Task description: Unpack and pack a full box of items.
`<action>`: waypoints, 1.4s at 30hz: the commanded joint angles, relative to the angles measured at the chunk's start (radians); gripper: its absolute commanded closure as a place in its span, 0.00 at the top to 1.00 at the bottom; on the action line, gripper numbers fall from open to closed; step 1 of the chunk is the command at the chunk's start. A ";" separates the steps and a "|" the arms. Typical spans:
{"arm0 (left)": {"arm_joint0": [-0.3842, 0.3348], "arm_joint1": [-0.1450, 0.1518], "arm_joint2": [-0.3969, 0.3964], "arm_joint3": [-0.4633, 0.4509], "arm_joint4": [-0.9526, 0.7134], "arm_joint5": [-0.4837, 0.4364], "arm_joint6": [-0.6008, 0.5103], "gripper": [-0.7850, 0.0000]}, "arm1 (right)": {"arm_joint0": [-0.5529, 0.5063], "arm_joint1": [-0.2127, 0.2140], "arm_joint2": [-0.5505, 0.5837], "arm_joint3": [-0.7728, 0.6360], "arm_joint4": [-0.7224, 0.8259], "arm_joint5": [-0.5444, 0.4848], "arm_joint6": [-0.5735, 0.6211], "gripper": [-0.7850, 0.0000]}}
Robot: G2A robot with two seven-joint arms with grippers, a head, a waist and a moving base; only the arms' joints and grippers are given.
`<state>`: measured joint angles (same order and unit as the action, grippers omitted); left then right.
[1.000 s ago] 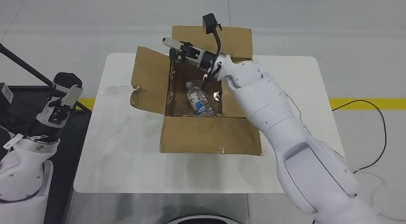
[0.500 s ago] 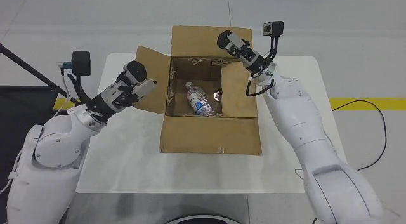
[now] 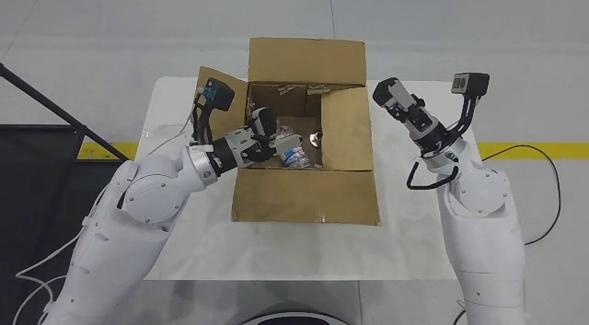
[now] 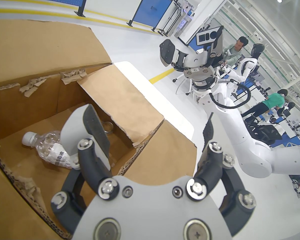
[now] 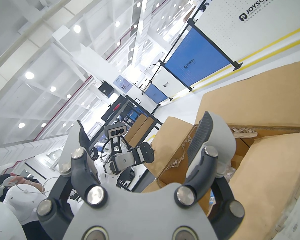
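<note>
An open cardboard box (image 3: 304,198) stands in the middle of the white table (image 3: 184,233). On its floor lie a clear plastic water bottle (image 3: 294,154) with a white cap and a small round metal tin (image 3: 317,138). My left gripper (image 3: 267,133) is held open above the box's left side, well above the bottle (image 4: 46,148), with nothing between its fingers (image 4: 92,126). The tin (image 4: 107,127) sits by the right inner flap. My right gripper (image 3: 386,92) is open and empty, held above the table to the right of the box (image 5: 265,156).
The box's flaps stand up at the back (image 3: 308,53) and left, and the right (image 3: 350,132) one is folded in over the opening, with torn paper tape along the edges. Bare table lies to either side of and in front of the box. A black stand (image 3: 37,95) is off the table's left.
My left arm has swung from outside the left flap to above the box, over the bottle. My right arm has drawn back from above the box to its right side.
</note>
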<state>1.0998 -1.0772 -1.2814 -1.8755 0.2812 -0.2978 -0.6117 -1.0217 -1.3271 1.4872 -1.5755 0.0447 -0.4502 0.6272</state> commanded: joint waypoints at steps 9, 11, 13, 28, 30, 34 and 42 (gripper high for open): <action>0.014 0.000 0.018 -0.002 -0.002 0.003 -0.019 1.00 | 0.001 0.000 -0.001 0.002 0.000 -0.004 0.000 1.00; 0.003 -0.005 0.046 0.011 -0.043 0.040 -0.043 1.00 | -0.003 0.000 -0.002 -0.003 0.002 -0.002 -0.008 1.00; -0.038 -0.013 0.085 0.041 -0.105 0.091 -0.088 1.00 | -0.011 0.000 -0.006 -0.012 0.010 -0.007 -0.016 1.00; -0.360 -0.114 0.381 0.450 -0.310 0.347 -0.109 1.00 | -0.035 0.025 0.071 0.016 0.050 -0.045 -0.017 1.00; -0.376 -0.127 0.406 0.483 -0.332 0.331 -0.098 1.00 | -0.044 0.029 0.085 0.014 0.053 -0.046 -0.026 1.00; -0.405 -0.153 0.452 0.541 -0.362 0.307 -0.069 1.00 | -0.062 0.035 0.109 0.005 0.060 -0.050 -0.036 1.00; -0.465 -0.199 0.516 0.651 -0.399 0.289 -0.053 1.00 | -0.096 0.045 0.130 -0.011 0.069 -0.051 -0.056 1.00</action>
<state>0.6412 -1.2709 -0.7710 -1.2366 -0.1146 -0.0055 -0.6633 -1.1146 -1.2835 1.6159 -1.5858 0.1128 -0.5016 0.5745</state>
